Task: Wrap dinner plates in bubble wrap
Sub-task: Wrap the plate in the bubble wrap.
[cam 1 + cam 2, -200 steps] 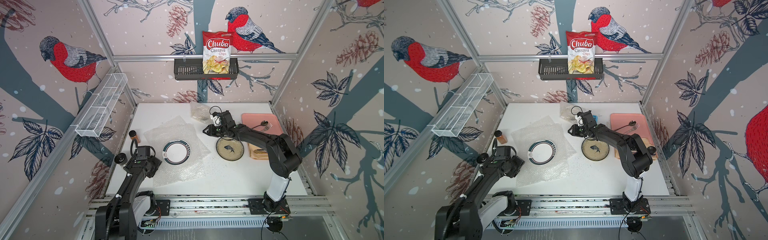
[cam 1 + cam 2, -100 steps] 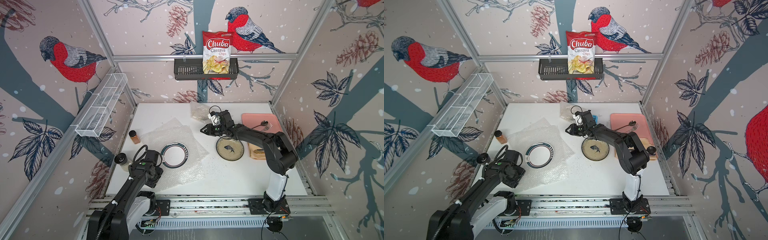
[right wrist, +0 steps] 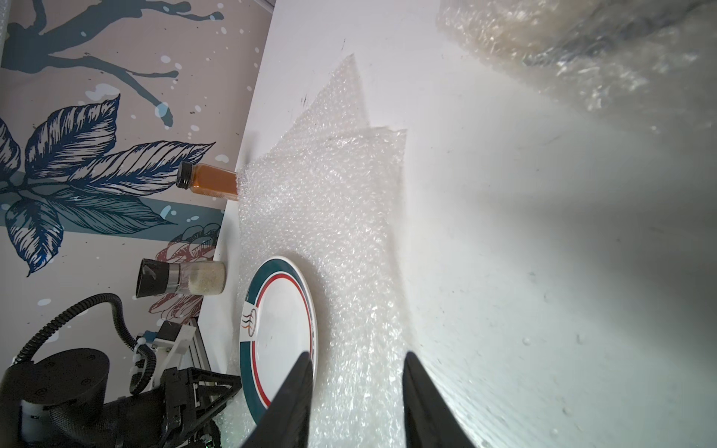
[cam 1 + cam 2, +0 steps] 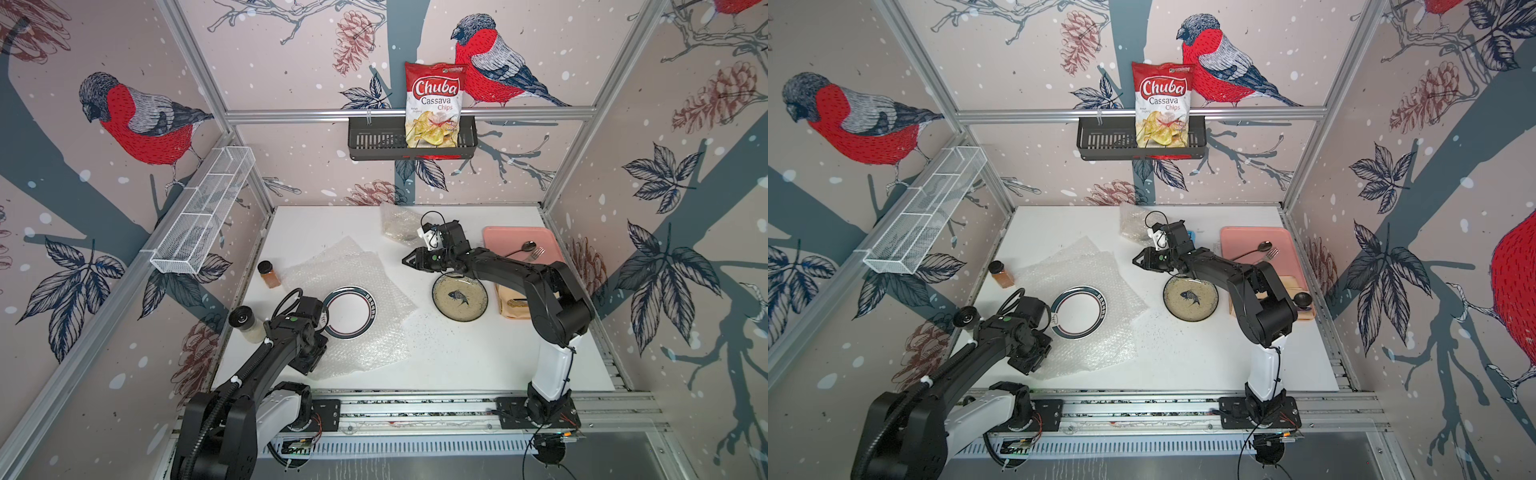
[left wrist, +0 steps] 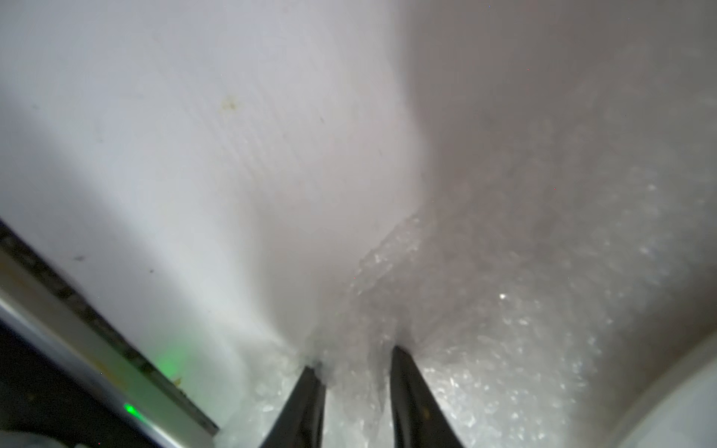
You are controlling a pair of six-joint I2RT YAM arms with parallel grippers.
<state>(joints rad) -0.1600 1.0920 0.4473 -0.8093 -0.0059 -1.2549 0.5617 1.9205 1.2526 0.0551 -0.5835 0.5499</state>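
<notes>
**Left pincer nips the bubble wrap with a plate lying on it**

The white tabletop fills the floor of the cell. On its left half lie overlapping sheets of bubble wrap, flat and crinkly, seen in both top views. The pink tray sits at the far right and holds a spoon and a fork.

The ringed plate is white with a teal and red band. It rests face up on the wrap, near the middle of the sheets. The fish plate lies bare on the tabletop to the right, clear of the sheets and just beside the tray. At the back stands a crumpled wrapped bundle (what is inside it is too blurred to tell).

The left pincer is down at the near left corner of the wrap, close to the ringed plate. In the left wrist view its fingers stand narrow, and a bunched ridge of wrap is clenched between them. The right pincer hangs above the tabletop between the wrap and the fish plate. Its fingers are spread with nothing between them, as the right wrist view shows.

Along the left edge stand a shaker and a small spice jar, the jar touching the wrap's edge
</notes>
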